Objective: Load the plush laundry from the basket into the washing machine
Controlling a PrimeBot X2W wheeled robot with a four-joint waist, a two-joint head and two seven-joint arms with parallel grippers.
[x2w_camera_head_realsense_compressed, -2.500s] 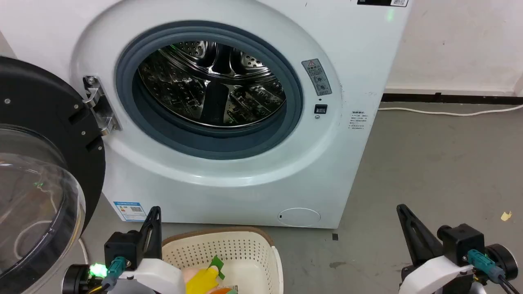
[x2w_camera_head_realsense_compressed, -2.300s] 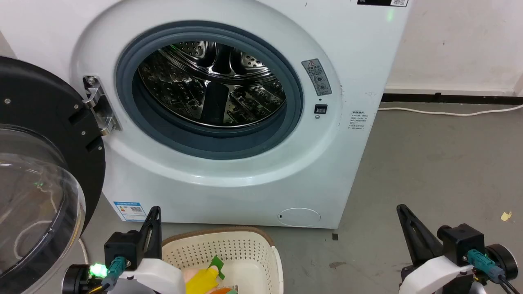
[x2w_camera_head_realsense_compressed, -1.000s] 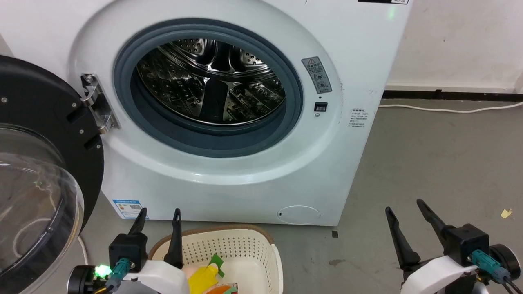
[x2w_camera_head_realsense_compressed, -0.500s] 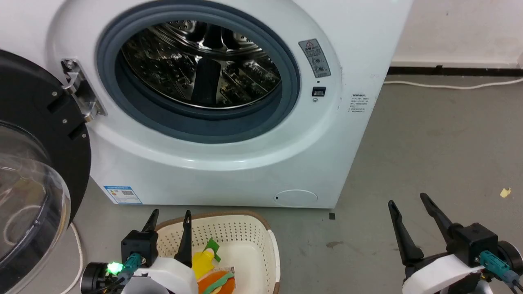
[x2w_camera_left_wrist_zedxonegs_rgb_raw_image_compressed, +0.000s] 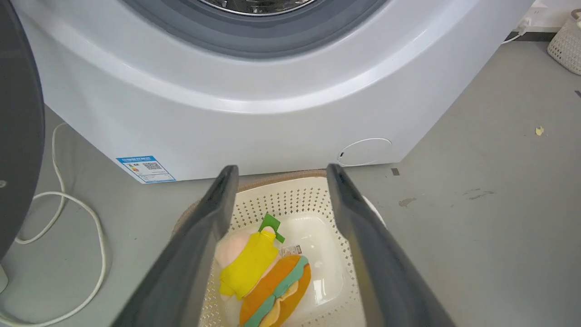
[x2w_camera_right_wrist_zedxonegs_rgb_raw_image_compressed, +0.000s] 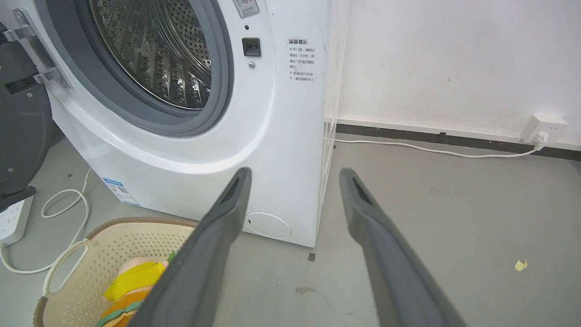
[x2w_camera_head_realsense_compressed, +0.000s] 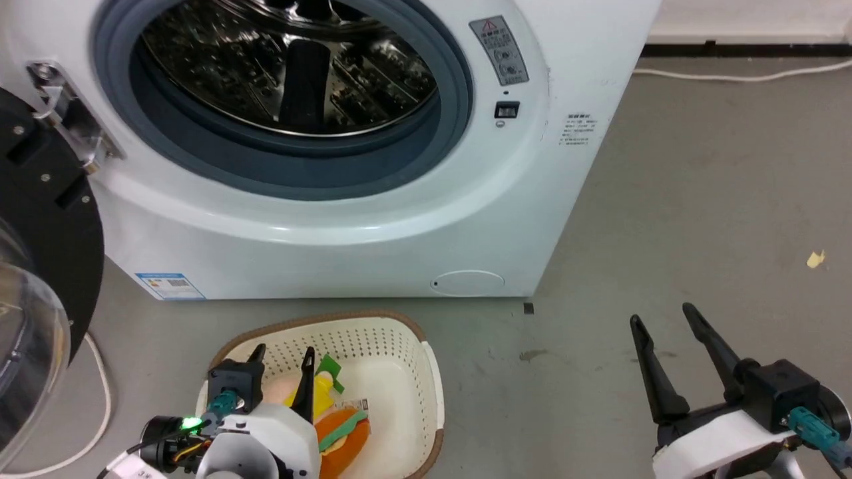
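The washer (x2w_camera_head_realsense_compressed: 346,226) stands on the floor (x2w_camera_head_realsense_compressed: 699,199), its door (x2w_camera_head_realsense_compressed: 46,226) swung wide open to the left. The basket (x2w_camera_head_realsense_compressed: 406,346) sits on the floor just before the washer's front edge. 2 plush toys lie touching at the basket's left side: a yellow one (x2w_camera_left_wrist_zedxonegs_rgb_raw_image_compressed: 247,268) and an orange one (x2w_camera_left_wrist_zedxonegs_rgb_raw_image_compressed: 274,281). The left gripper (x2w_camera_head_realsense_compressed: 284,350) hangs above them, jaws apart, holding nothing. The right gripper (x2w_camera_head_realsense_compressed: 662,314) hangs over the floor, well right of the basket, jaws also apart.

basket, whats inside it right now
The basket holds a peach-pink plush in yellow and an orange plush with a green stripe, touching. Anything under them is covered.
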